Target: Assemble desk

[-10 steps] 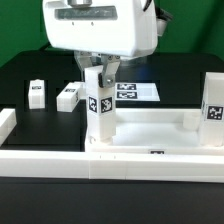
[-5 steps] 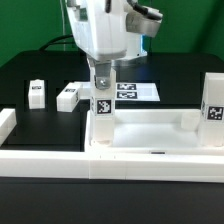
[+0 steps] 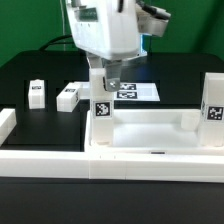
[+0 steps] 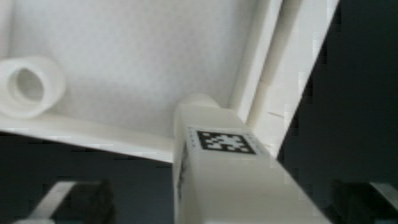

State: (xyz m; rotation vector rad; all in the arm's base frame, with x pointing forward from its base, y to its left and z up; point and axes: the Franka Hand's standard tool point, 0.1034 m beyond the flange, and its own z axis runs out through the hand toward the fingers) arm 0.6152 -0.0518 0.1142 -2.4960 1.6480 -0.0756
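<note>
roughly halfway, i judge. corner leg and far leg stand upright in the tabletop; first spare leg and second spare leg wait on the surface. end effector straddles the corner leg, jaws apart.

Robot gripper: a boxy, glossy white-grey housing with rounded edges. Two short grey fingers sit beneath it, and a rounded grey-and-black wrist joint shows behind it.

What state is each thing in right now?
Tabletop: flat, rim up.
Gripper: open, straddling corner leg.
Corner leg: upright at tabletop corner.
Second upright leg: standing at another corner.
Loose leg: lying on table.
Second loose leg: lying on table.
</note>
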